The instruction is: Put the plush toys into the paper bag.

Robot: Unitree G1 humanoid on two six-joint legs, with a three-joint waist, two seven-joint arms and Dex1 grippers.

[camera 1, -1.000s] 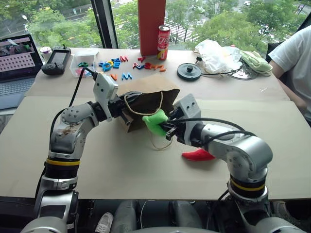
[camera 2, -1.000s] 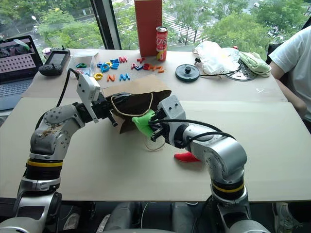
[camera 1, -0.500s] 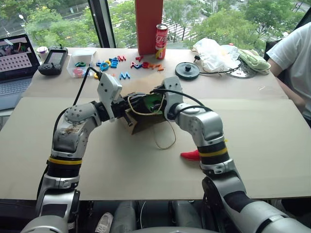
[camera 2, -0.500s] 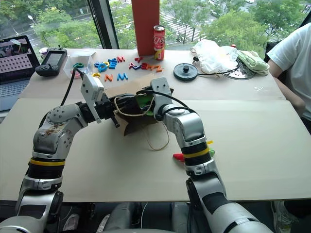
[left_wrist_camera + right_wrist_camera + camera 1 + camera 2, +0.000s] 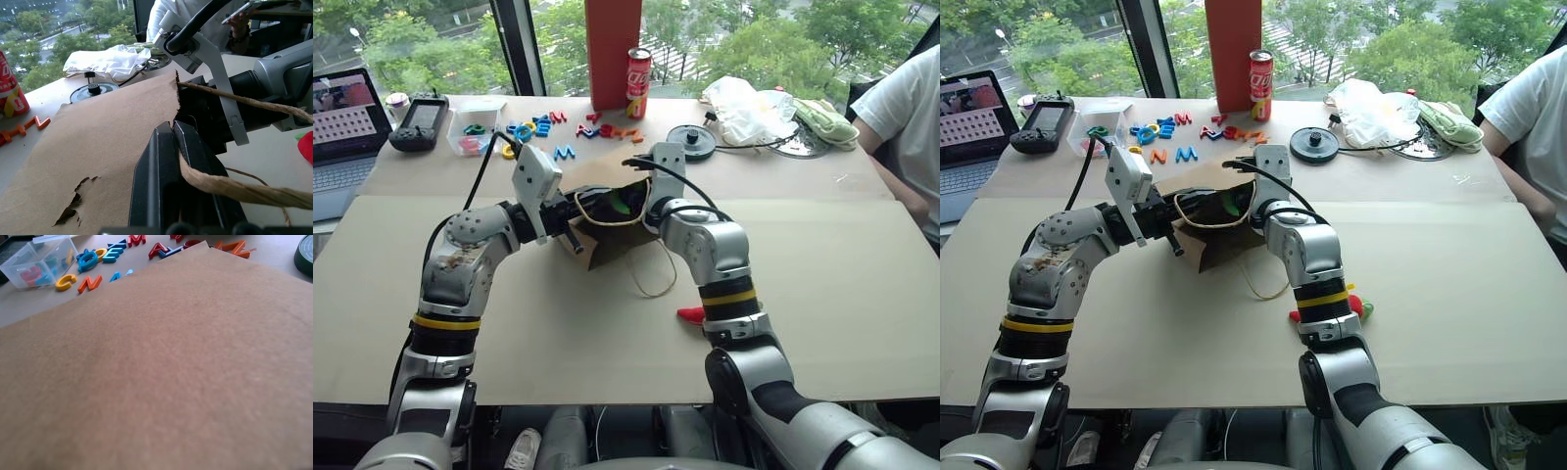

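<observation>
The brown paper bag [image 5: 607, 174] lies on its side in the middle of the table, its mouth toward me. My left gripper [image 5: 172, 132] is shut on the bag's rim by a cord handle and holds the mouth up. My right gripper [image 5: 644, 206] reaches into the mouth, its tips hidden by the paper. The green plush toy [image 5: 625, 201] shows just inside the bag next to that gripper; whether it is still held I cannot tell. The red chili plush toy [image 5: 1298, 315] lies on the table behind my right forearm, its green stem [image 5: 1363, 308] poking out.
At the back stand a tall red-orange box [image 5: 615, 49] and a cola can [image 5: 639, 83], with coloured letters [image 5: 548, 127] and a clear tub [image 5: 475, 127]. A white plastic bag [image 5: 744, 108], green mitt [image 5: 827, 122] and black disc [image 5: 693, 142] lie back right. A person [image 5: 906, 108] sits at the right.
My right gripper has carried the green plush toy from in front of the bag forward into its mouth. The left gripper has kept its hold in place.
</observation>
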